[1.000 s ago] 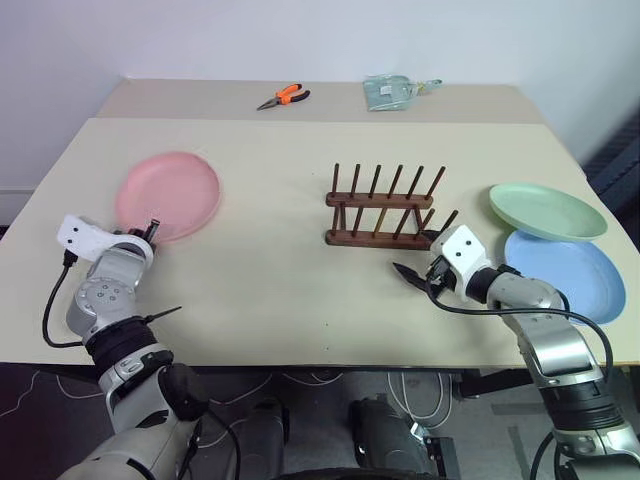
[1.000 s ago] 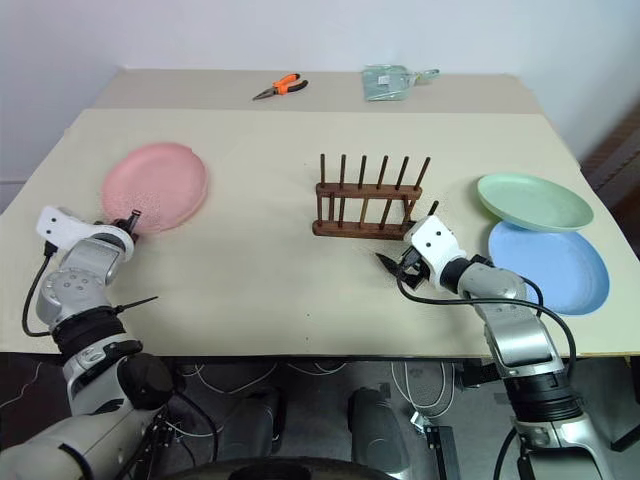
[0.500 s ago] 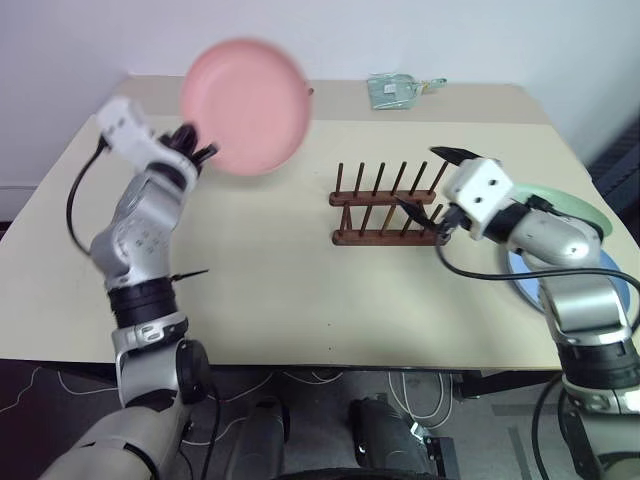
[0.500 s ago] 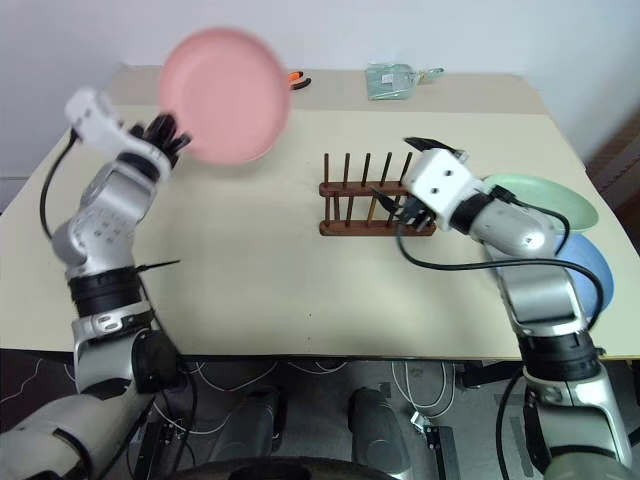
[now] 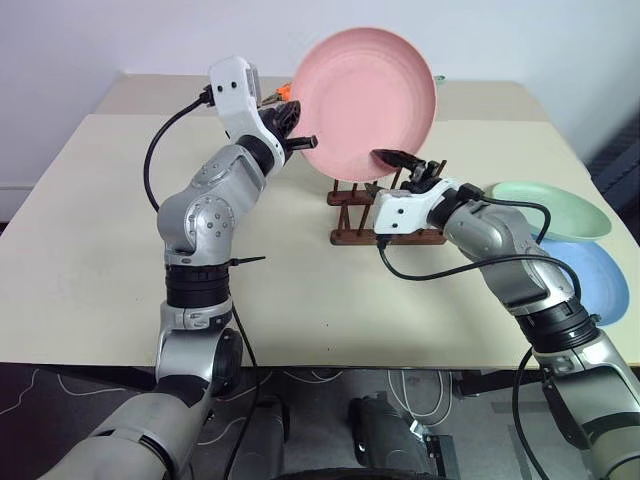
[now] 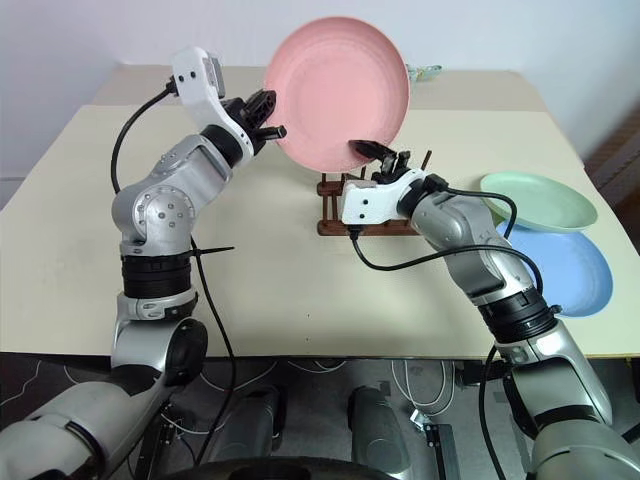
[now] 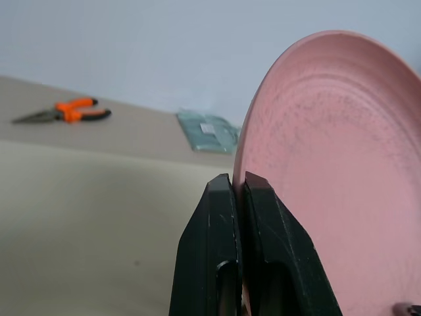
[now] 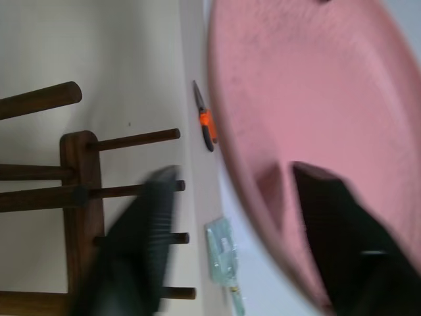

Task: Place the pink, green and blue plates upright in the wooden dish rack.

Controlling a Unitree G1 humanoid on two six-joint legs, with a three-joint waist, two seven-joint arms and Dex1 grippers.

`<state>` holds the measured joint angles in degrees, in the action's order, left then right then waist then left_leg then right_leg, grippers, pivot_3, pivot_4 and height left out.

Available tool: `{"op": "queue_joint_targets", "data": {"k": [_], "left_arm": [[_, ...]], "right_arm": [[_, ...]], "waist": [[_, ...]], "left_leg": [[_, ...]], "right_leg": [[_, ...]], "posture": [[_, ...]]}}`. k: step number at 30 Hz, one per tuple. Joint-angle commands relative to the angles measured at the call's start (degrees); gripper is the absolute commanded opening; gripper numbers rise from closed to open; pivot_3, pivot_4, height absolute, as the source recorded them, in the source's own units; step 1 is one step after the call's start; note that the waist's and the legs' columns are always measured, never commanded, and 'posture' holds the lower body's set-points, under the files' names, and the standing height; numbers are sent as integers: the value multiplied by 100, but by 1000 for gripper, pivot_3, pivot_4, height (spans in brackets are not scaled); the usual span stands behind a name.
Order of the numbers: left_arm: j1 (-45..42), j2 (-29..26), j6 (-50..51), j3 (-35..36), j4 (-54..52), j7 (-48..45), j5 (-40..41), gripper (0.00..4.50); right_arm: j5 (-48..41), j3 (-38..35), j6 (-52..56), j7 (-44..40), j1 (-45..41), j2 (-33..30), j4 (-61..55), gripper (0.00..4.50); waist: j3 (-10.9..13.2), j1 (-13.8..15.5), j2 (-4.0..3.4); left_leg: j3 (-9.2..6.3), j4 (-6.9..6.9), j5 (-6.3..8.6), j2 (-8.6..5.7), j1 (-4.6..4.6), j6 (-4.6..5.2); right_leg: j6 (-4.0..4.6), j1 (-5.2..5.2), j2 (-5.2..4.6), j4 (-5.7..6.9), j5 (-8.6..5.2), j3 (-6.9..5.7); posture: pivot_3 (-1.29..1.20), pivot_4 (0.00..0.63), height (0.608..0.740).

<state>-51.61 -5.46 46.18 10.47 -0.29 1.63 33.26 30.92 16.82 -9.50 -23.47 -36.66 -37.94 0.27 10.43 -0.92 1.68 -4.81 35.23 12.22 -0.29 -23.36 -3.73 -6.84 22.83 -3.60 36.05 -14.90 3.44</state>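
Lifted off the table since a second ago, the pink plate (image 5: 366, 102) now stands on edge in the air above the wooden dish rack (image 5: 385, 218), its hollow face toward the camera. Left gripper (image 7: 238, 191) is clamped on its left rim. Right gripper (image 6: 378, 160) has risen to the plate's lower edge, jaws partly apart astride the rim; whether they grip, I cannot tell.
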Motion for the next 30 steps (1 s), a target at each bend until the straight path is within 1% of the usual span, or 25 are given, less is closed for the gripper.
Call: {"op": "queue_joint_targets", "data": {"k": [1, 2, 3, 4, 5, 6, 7, 9, 10, 12, 14, 16, 18, 19, 20, 22, 23, 24, 26, 30], "left_arm": [[-54, 75, 104, 200, -236, 32, 195, 0], [-41, 127, 128, 280, -234, 20, 296, 0], [-35, 167, 137, 335, -234, -21, 380, 0], [-51, 246, 145, 432, -224, 0, 483, 622], [-99, 351, 110, 575, -201, 62, 616, 881], [-159, 429, 11, 699, -181, 110, 697, 1413], [-216, 388, -237, 715, -159, 115, 553, 1852], [-268, 199, -745, 695, -80, 118, 149, 2935], [-230, -37, -1036, 596, 27, 76, -200, 2935], [27, -686, -1681, 173, 272, -143, -1090, 2935], [381, -1216, -2265, -234, 484, -567, -1657, 2935], [878, -1764, -2938, -802, 622, -1378, -2158, 2935], [1396, -2217, -3470, -1356, 577, -2325, -2439, 2935], [1704, -2449, -3543, -1615, 420, -2910, -2422, 2935], [2002, -2580, -3430, -1717, 193, -3451, -2170, 2935], [2317, -2653, -3119, -1719, -100, -4061, -1707, 2935], [2416, -2627, -3146, -1695, -235, -4243, -1566, 2935], [2465, -2575, -3230, -1671, -321, -4336, -1511, 2935], [2547, -2441, -3080, -1664, -459, -4474, -1334, 2935], [2691, -2377, -2925, -1729, -575, -4618, -1349, 2935]], "right_arm": [[193, -138, -164, 153, -6, -63, -37, 403], [252, -143, -189, 177, 3, -60, -35, 21], [309, -155, -209, 211, 5, -50, -35, 21], [374, -169, -218, 249, 3, -44, -35, 0], [464, -174, -240, 296, -1, -56, -31, 0], [535, -179, -253, 335, -3, -71, -23, 0], [607, -199, -256, 380, 10, -104, -21, 0], [641, -287, -231, 423, 74, -158, -47, 0], [520, -437, -144, 453, 133, -146, -69, 0], [57, -927, 80, 519, 277, -73, -145, 0], [-619, -1439, 296, 411, 431, 20, -267, 0], [-1781, -2076, 789, 52, 553, 249, -502, 0], [-3034, -2640, 1618, -438, 663, 460, -863, 0], [-3668, -2881, 2066, -708, 741, 498, -1099, 0], [-4391, -3196, 2654, -816, 781, 604, -1344, 0], [-5282, -3574, 3423, -857, 828, 714, -1656, 0], [-5620, -3695, 3708, -837, 862, 759, -1773, 0], [-5848, -3765, 3884, -806, 899, 795, -1870, 0], [-6322, -3955, 4215, -621, 1001, 959, -2012, 0], [-6851, -4122, 4587, -381, 1158, 1048, -2166, 0]], "waist": [[0, 1, 0], [1, -3, -1], [2, -1, -3], [3, 2, -1], [3, 6, -1], [3, 10, -1], [3, 16, -1], [3, 15, -1], [3, 4, -1], [3, -16, -2], [1, -21, -8], [0, -15, -8], [1, 9, -9], [1, 27, -9], [1, 33, -10], [3, 21, -12], [5, 22, -13], [6, 20, -13], [6, 15, -17], [3, -16, -30]], "left_leg": [[0, 0, 0, 0, 0, 0], [0, 0, 0, 0, 0, 0], [0, 0, 0, 0, 0, 0], [0, 0, 0, 0, 0, 0], [-1, 1, 0, 0, 0, 0], [0, 1, 0, 0, 0, 0], [-1, 2, 0, 0, 0, 0], [0, 2, 0, -1, -1, 0], [0, 1, -1, -1, -1, -1], [0, -1, -1, 0, 2, -1], [1, -7, -1, 0, 7, -1], [3, -8, -1, 0, 7, -1], [3, -9, -1, 0, 8, 0], [2, -6, -1, 0, 5, 0], [1, -5, 0, 0, 2, 0], [1, -5, 0, 1, 0, 1], [1, -5, 1, 2, 0, 2], [-1, -4, 1, 3, -1, 3], [-2, -2, 1, 8, 0, 3], [4, -2, 0, 9, 6, 4]], "right_leg": [[0, 0, 0, 0, 0, 0], [0, -1, 0, -1, 0, 0], [0, 0, 0, 0, 0, 0], [0, 0, -1, 0, 0, 0], [0, 0, 0, 0, 0, 0], [0, -1, -1, 0, 0, 0], [0, -2, -1, -1, 0, 0], [0, -2, -1, -2, 0, 0], [0, -2, 0, -2, 0, 0], [1, -1, 1, 0, 0, 1], [2, -2, 2, 2, 0, 3], [2, -3, 1, 1, 0, 4], [3, -8, 0, 1, 1, 4], [3, -9, -1, 1, 1, 3], [4, -10, -3, -2, 1, 2], [5, -9, -6, -3, 0, 2], [6, -8, -8, -2, 0, 2], [16, -7, -8, 0, -5, 2], [32, -5, -4, 2, -5, -1], [33, -8, -2, 1, -5, 1]], "posture": [[0, 150, 740], [0, 150, 740], [0, 150, 740], [0, 150, 740], [0, 150, 740], [0, 150, 740], [0, 150, 740], [0, 150, 740], [0, 150, 740], [0, 150, 740], [0, 150, 740], [0, 150, 740], [0, 150, 740], [0, 150, 740], [0, 150, 740], [0, 150, 740], [0, 150, 740], [0, 150, 740], [0, 150, 740], [0, 150, 740]]}}
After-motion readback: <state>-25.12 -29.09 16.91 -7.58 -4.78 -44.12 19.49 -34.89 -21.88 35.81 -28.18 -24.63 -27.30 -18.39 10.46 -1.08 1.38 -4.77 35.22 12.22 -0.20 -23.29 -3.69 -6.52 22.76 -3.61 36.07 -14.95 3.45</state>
